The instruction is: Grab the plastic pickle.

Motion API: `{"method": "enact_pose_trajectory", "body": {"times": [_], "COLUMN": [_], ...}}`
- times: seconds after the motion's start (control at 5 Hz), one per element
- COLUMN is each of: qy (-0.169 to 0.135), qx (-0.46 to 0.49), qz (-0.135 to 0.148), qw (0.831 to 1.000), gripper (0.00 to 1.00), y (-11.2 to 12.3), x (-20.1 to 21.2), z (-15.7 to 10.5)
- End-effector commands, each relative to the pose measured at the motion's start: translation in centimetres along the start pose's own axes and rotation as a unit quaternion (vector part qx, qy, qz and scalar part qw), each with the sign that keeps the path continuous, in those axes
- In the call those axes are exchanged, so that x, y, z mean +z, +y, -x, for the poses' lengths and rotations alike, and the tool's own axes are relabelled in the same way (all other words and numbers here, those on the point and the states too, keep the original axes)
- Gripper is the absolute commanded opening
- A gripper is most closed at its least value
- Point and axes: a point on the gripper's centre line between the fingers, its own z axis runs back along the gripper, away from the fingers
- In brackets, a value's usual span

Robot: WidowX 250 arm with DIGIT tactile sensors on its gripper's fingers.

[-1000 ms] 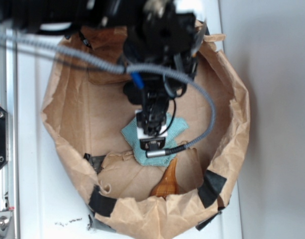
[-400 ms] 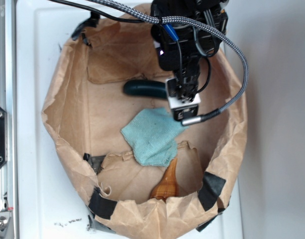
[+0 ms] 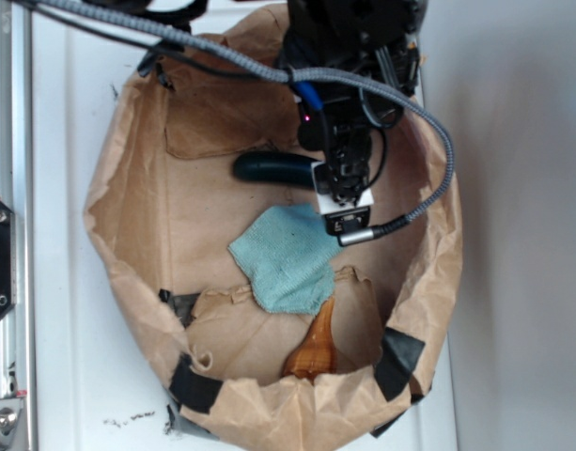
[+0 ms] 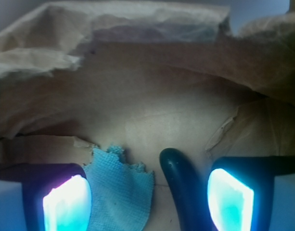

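The plastic pickle [image 3: 273,168] is a dark green glossy oblong lying on the floor of a brown paper bag [image 3: 128,188]. Its right end is hidden under my arm in the exterior view. In the wrist view the plastic pickle [image 4: 183,185] runs up between my fingers, close to the right pad [image 4: 230,202]. My gripper [image 4: 148,204] is open, with nothing held. A corner of the teal cloth [image 4: 119,192] lies by the left pad [image 4: 66,204]. From outside, my gripper [image 3: 347,183] hangs over the pickle's right end.
The teal cloth [image 3: 286,258] lies in the middle of the bag floor. An orange-brown wooden piece [image 3: 318,346] leans at the near wall. The crumpled paper wall [image 3: 438,282], patched with black tape [image 3: 398,360], rings everything. A grey cable [image 3: 428,141] loops to the right.
My gripper has moved from over the teal cloth toward the back of the bag, then a little left, and is now over the pickle's right end.
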Motion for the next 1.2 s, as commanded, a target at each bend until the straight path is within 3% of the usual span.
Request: {"method": "enact_pose_trajectory", "body": {"times": [0.0,0.2,0.6,0.8,1.0], "qy": [-0.023,-0.029,-0.049,-0.054,-0.075], "qx": [-0.045,-0.054,-0.074,-0.099,-0.114], "qz": [-0.018,-0.024,-0.074,-0.112,-0.176], "qw": [0.999,0.998,0.993,0.987,0.975], "gripper": [1.0,1.0,1.0,1.0,1.0], "y": [0.7,1.4,2.7,2.7,1.9], "x": [0.0,-0.2,-3.6,-5.6,-8.5], "z": [-0.1,0.1,-0.2,1.1,2.6]}}
